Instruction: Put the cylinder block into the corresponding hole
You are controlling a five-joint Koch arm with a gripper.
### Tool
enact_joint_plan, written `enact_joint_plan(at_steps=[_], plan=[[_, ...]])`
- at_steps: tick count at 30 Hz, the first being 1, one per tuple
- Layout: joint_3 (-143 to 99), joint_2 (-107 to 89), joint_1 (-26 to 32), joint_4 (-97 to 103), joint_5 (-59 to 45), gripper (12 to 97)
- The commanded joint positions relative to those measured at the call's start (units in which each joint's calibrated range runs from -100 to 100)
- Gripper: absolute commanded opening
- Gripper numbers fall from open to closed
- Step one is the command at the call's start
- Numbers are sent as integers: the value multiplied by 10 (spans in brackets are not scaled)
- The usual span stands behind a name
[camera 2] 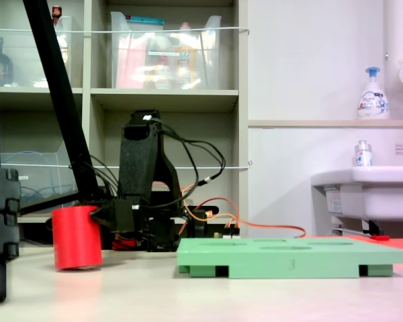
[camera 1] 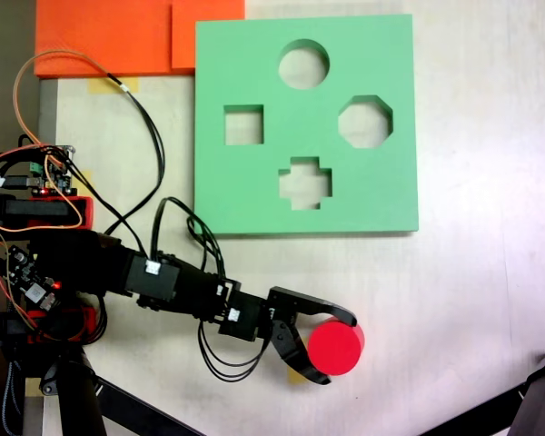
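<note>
In the top-down fixed view the claw [camera 1: 338, 349] is spread around the block [camera 1: 336, 348], one jaw at its 12 o'clock side, the other at its 7 o'clock side. The jaws look close to or touching the foam, but a firm pinch I cannot confirm. The block sits at about 5 o'clock from the board [camera 1: 304, 123], well apart from it. The round hole [camera 1: 303, 64] lies at the board's 12 o'clock, with the octagon [camera 1: 365, 121] at 3, the square [camera 1: 243, 124] at 9 and the cross [camera 1: 305, 183] at 6.

A light grip on soft foam could let the block slip or tilt further on lifting. The path to the round hole crosses the cross and runs beside the octagon, so a low carry could catch the board edge, and a small offset could drop the block into the octagon. Orange sheets [camera 1: 109, 36] lie at the board's 10 o'clock.

In the side fixed view the block [camera 2: 76, 237] is tilted slightly, its bottom edge lifting off the table [camera 2: 208, 298], at 9 o'clock from the raised board [camera 2: 292, 258]; the arm [camera 2: 142, 168] rises behind it. Jaw state cannot be told here.
</note>
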Motion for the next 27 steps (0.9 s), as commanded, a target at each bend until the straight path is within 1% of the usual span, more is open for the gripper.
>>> enact_joint_plan(at_steps=[1,3,4,11,14,17,19,21,22,26,27], plan=[[-11,-58,0,33,2,405],[-31,-105,0,32,2,364],[-36,-133,2,28,2,359],[-69,-357,22,-57,-2,359],[-76,-465,42,-122,-3,358],[-65,-587,76,-244,-18,323],[-33,-620,105,-304,-30,323],[4,-620,136,-341,-39,323],[50,-615,166,-382,-55,323],[117,-566,216,-421,-68,323],[149,-539,246,-440,-72,325]])
